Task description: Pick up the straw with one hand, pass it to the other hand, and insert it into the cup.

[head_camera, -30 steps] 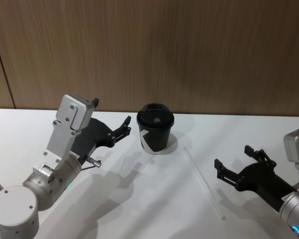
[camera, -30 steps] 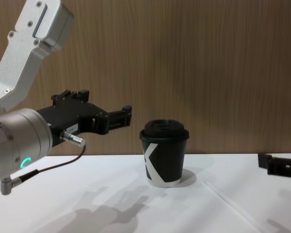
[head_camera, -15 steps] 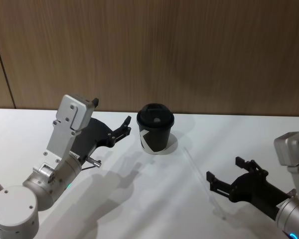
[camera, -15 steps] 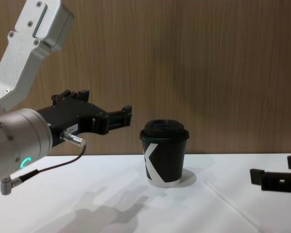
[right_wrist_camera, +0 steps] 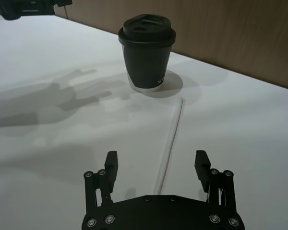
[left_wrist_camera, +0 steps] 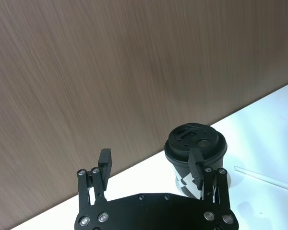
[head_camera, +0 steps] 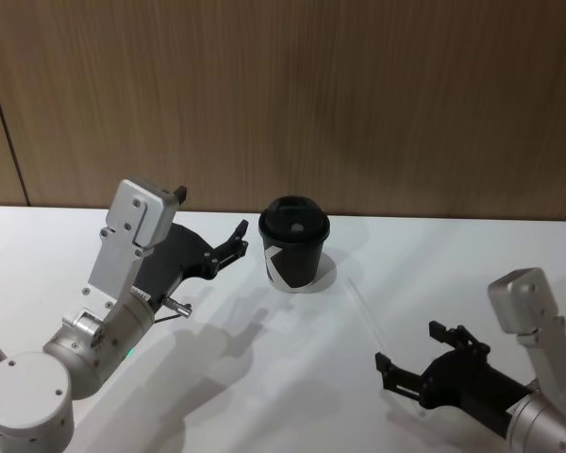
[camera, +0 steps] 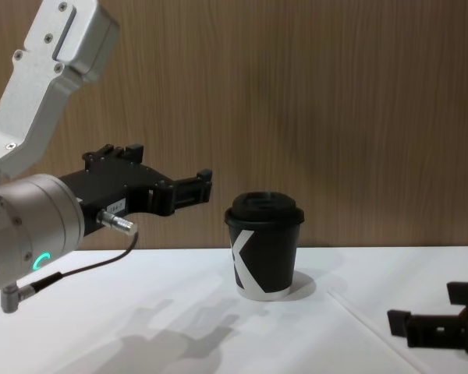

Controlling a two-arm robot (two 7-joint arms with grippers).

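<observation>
Head view: straw (head_camera: 366, 316) flat on surface just right of cup (head_camera: 294, 243), long axis running from cup's base toward robot; right hand (head_camera: 410, 347) open, low over near end, hiding it. Left wrist view: left hand (left_wrist_camera: 150, 158) open, raised left of cup, farther from straw. Right wrist view: straw between spread fingers (right_wrist_camera: 110, 165), closing line square to axis, probably ready to drop and pinch. Chest view: straw barely legible; right hand cut off at edge.
</observation>
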